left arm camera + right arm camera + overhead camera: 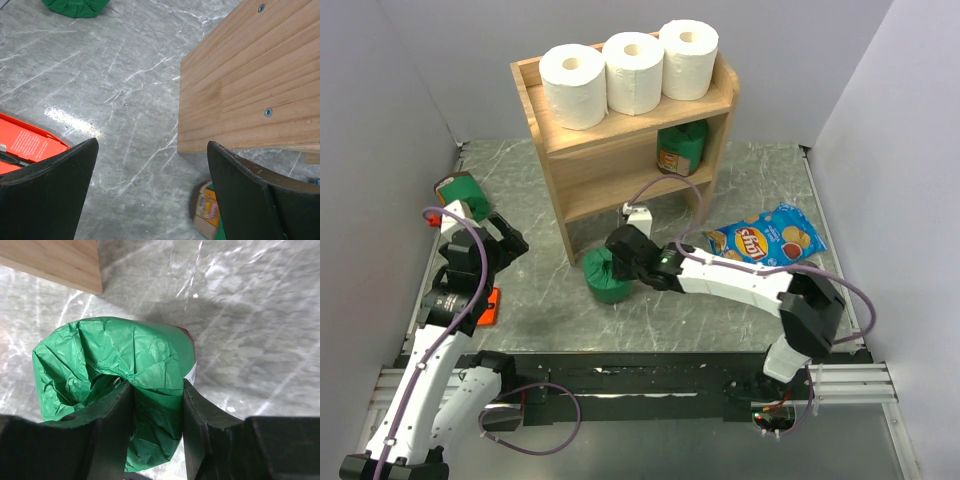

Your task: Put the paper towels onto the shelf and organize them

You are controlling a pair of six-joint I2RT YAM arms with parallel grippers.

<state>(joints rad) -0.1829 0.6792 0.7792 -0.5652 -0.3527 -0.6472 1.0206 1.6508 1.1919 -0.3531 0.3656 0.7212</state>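
We found some of the paper towels already on the shelf. The three white rolls stood upright in a row on its top tier, touching one another, with the raised back and side rims holding them in. We judged the placing unfinished, with two green packages still left to shelve.

The right gripper reached down just in front of the shelf's left leg. Its jaws were closed on the side of a green package that moved with them, one finger in its middle hollow and one outside. Pinching its thick side gave a narrower hold than the whole wide body would, though we thought the thin wrapper might tear or slip under load.

The left gripper hovered left of the shelf, beside its side panel, with its jaws wide apart and holding nothing. We took it to be staying clear of the other arm.

A second green package sat under the shelf's top tier, toward the right. A third green package lay well left of the shelf, and a chips bag lay to the shelf's right, in front.
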